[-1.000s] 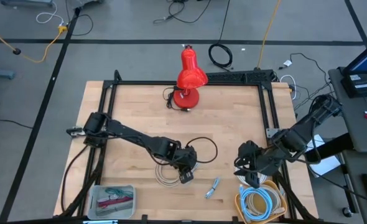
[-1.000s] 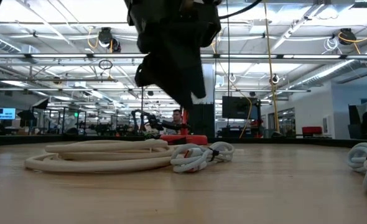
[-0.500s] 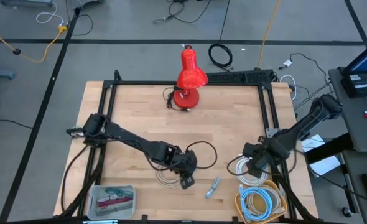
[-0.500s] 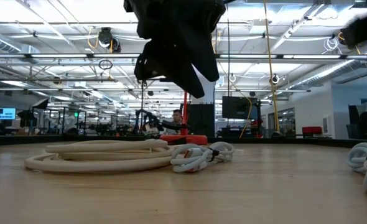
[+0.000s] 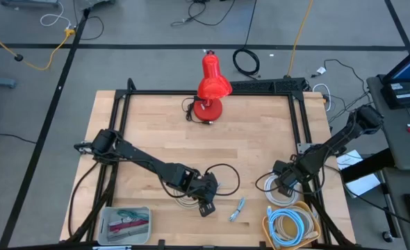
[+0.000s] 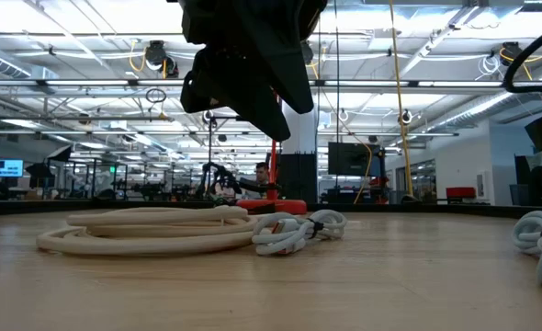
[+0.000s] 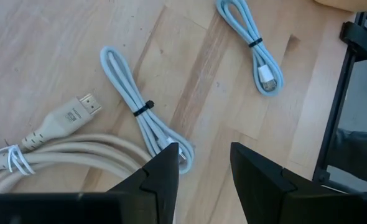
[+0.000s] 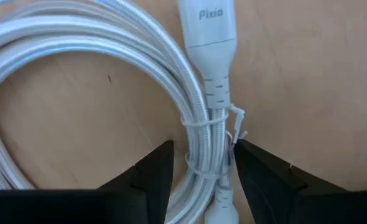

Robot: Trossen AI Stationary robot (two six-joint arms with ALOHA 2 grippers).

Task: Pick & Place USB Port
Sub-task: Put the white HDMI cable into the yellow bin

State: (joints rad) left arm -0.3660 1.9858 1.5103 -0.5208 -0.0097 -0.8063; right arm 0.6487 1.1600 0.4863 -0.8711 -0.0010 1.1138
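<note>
A small light-blue USB cable (image 5: 238, 208) lies tied in a bundle on the wooden table, its plug (image 7: 267, 78) showing in the left wrist view. A second light-blue bundle (image 7: 143, 115) lies beside a cream coiled cable (image 5: 186, 197) with a flat plug (image 7: 71, 114). My left gripper (image 5: 206, 206) hangs open above that bundle's end, touching nothing (image 7: 202, 155). My right gripper (image 5: 283, 186) points down, open, over a white coiled cable (image 5: 269, 187). Its fingers stand on either side of the tied stretch (image 8: 209, 152) below the white plug (image 8: 206, 31).
A basket (image 5: 288, 226) of coiled cables stands at the near right corner and a tray (image 5: 125, 222) at the near left. A red lamp (image 5: 212, 87) stands at the far edge. A black frame (image 5: 299, 118) borders the table.
My right gripper has come down a long way onto the white coiled cable and tipped until it points down. My left gripper has drifted a little toward the table's near edge, above the cream coil.
</note>
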